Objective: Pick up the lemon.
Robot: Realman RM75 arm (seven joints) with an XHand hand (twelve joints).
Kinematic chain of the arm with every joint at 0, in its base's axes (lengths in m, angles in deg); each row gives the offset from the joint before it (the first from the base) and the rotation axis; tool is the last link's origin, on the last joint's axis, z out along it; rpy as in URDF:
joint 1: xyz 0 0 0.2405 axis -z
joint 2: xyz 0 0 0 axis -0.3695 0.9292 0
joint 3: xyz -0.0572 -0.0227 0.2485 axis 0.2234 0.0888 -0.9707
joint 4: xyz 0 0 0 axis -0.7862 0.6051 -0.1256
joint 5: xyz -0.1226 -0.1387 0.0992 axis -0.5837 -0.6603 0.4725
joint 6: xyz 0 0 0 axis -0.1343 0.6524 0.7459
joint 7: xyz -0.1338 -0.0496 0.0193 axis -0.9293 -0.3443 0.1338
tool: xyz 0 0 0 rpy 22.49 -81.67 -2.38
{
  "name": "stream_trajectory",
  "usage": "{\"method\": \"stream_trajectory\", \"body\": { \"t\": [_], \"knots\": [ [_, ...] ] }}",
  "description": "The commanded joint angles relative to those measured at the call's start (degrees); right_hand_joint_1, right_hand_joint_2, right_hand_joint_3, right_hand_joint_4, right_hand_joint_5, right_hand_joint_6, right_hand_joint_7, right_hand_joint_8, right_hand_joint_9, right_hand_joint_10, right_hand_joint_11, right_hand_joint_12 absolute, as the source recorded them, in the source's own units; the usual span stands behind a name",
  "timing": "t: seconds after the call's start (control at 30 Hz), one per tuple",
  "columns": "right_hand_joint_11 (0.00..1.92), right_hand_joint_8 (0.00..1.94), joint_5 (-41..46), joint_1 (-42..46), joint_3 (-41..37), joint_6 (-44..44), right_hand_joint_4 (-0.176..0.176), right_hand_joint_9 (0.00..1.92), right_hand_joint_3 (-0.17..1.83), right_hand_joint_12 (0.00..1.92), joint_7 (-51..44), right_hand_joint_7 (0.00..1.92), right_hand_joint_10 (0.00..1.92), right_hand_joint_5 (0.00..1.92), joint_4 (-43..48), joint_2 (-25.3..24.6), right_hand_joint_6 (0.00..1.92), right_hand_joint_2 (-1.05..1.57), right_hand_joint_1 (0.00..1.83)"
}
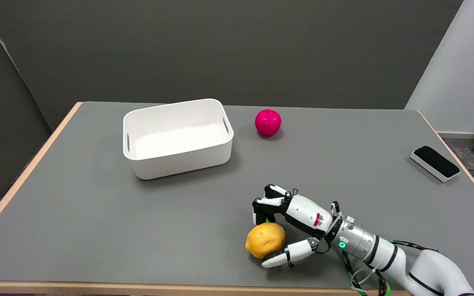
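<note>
Right hand [290, 226] spread open around the lemon [265, 239], not gripping.

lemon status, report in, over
Right hand cupped around lemon, fingers behind, thumb in front; contact unclear, lemon on the table. Pink ball and white bin well clear. Nothing in the way.

Looking like lab or office test room: grey table [138, 230] standing against bare grey partition walls [220, 49], carpeted floor [467, 152].
</note>
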Motion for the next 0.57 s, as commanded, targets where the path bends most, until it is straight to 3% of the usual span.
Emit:
{"method": "stream_trajectory", "body": {
  "t": [0.03, 0.23, 0.37, 0.47, 0.57],
  "knots": [
    [0.0, 1.78, 0.3, -1.3, -1.2, 0.7, -0.161, 0.62, 0.15, 1.92, -2.9, 0.67, 1.92, 0.43, 5.1, -1.2, 1.59, 1.31, 1.11],
    [0.03, 1.76, 0.3, -3.4, -1.5, 14.8, -0.171, 0.68, 0.13, 1.92, -2.9, 0.69, 1.92, 0.45, 17.7, -0.9, 1.59, 1.31, 1.12],
    [0.17, 1.72, 0.3, -7.2, 0.5, 33.5, -0.176, 0.76, 0.17, 1.92, -2.9, 0.71, 1.89, 0.47, 25.9, -0.6, 1.57, 1.28, 1.13],
    [0.27, 1.69, 0.2, -13.5, 3.3, 46.0, -0.176, 0.8, 0.24, 1.92, -3.2, 0.74, 1.86, 0.5, 27.8, -0.7, 1.53, 1.22, 1.15],
    [0.29, 1.68, 0.2, -20.7, 8.0, 51.4, -0.176, 0.81, 0.27, 1.92, -3.4, 0.75, 1.86, 0.51, 24.8, -0.9, 1.52, 1.2, 1.16]
  ]
}}
